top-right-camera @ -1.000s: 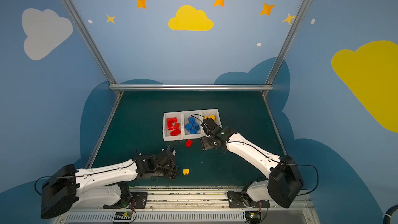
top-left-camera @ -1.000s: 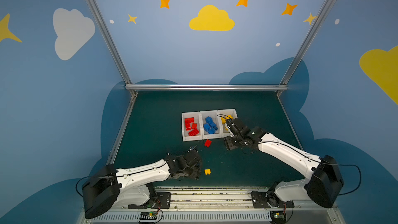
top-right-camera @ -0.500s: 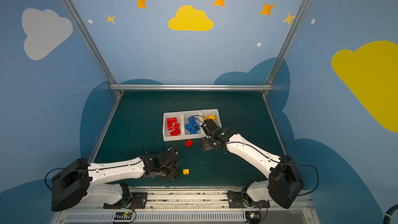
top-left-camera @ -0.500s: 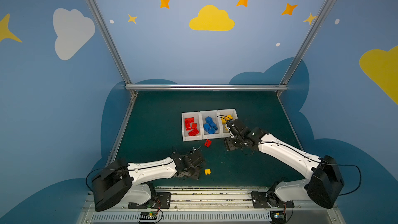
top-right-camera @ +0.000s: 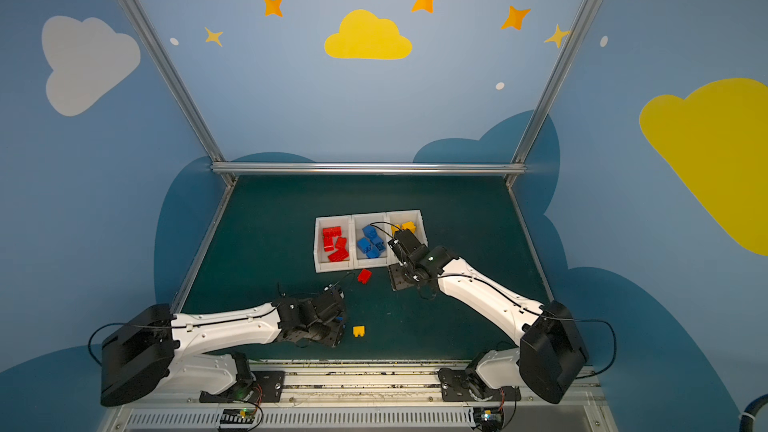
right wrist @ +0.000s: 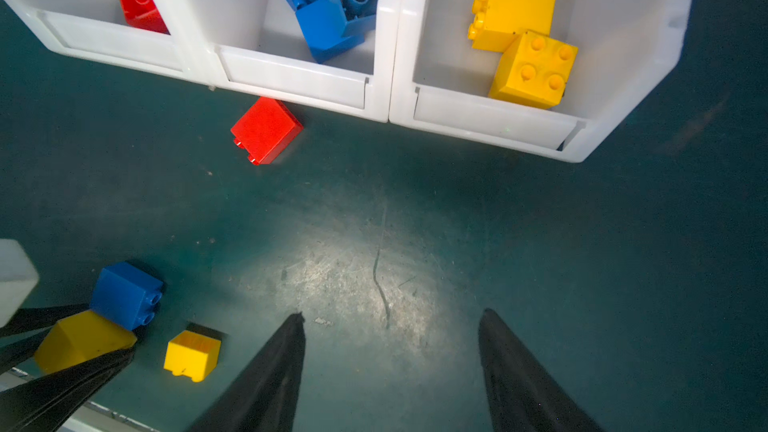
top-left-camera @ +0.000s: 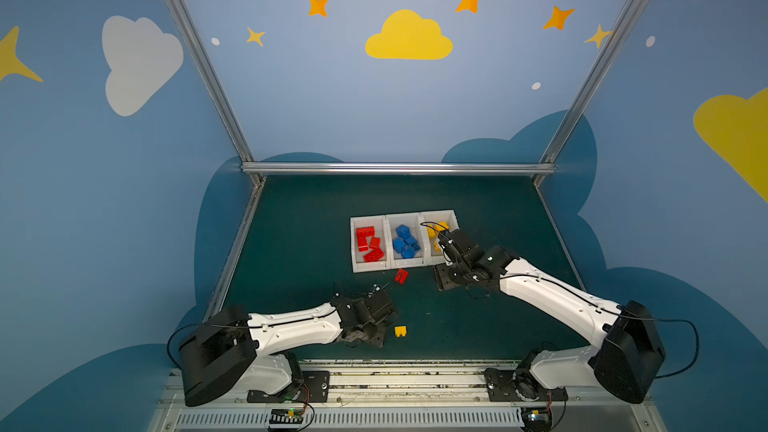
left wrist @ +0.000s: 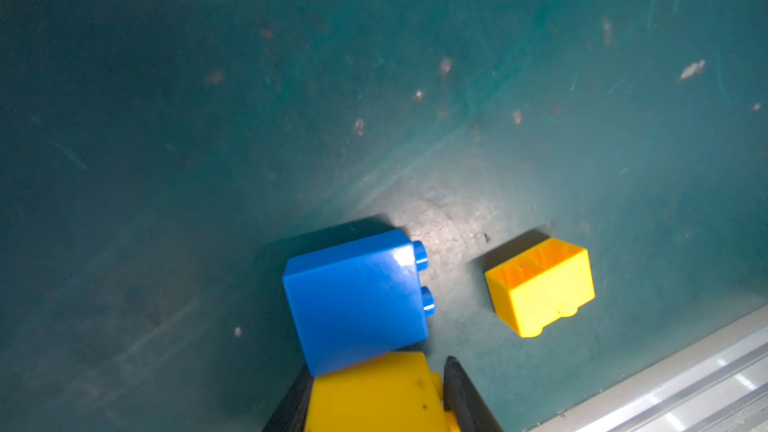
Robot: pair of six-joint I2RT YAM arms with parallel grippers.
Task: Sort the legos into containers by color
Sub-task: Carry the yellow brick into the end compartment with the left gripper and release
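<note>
Yellow plastic brick (left wrist: pixel 374 396) sits pinched in the left gripper's (left wrist: pixel 378 365) closed jaws near the green mat's (left wrist: pixel 208 160) front edge, blue plastic brick (left wrist: pixel 357 301) touching it just ahead; its white yellow-brick bin (top-left-camera: pixel 438 214) lies well apart, near the right gripper (right wrist: pixel 392 313), whose jaws gape empty.

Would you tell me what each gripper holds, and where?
Left gripper: yellow brick, pinched across two opposite sides, beside the blue brick. Right gripper: nothing, jaws open.
</note>
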